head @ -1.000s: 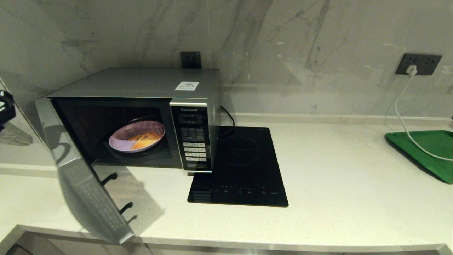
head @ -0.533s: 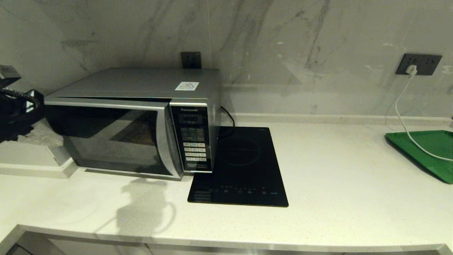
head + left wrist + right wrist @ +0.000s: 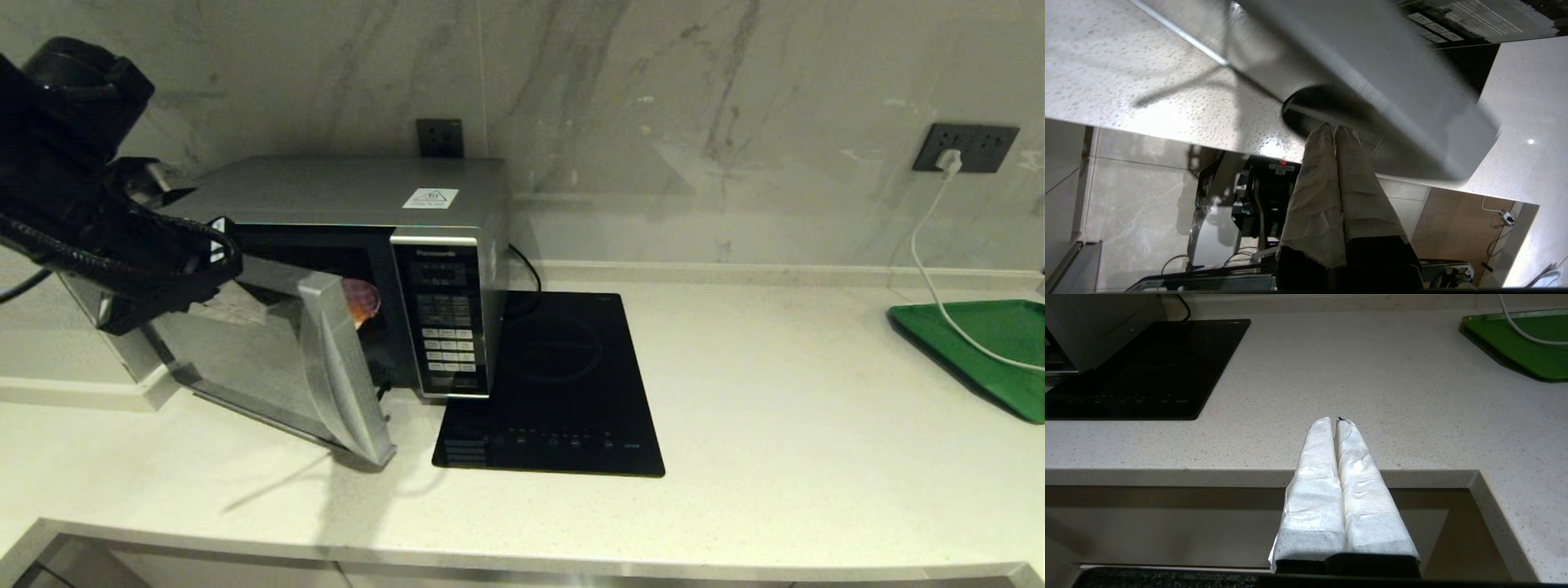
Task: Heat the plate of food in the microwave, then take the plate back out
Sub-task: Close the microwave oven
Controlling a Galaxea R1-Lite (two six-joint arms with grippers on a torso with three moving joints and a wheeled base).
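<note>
Microwave [image 3: 441,245]: boxy brushed-silver case, door [image 3: 326,384] part-open, its free edge swung out over the speckled pale stone counter [image 3: 775,425]. Plate of food [image 3: 363,300] sat inside, only a lilac-orange sliver showing past the door edge. Left gripper [image 3: 1334,130] pressed shut, cloth-wrapped tips at the door's outer face. Right gripper [image 3: 1334,419] shut too, parked at the counter's front edge. Flat black glass hob [image 3: 563,384] just beside the microwave; bare counter between hob and green tray [image 3: 988,347].
</note>
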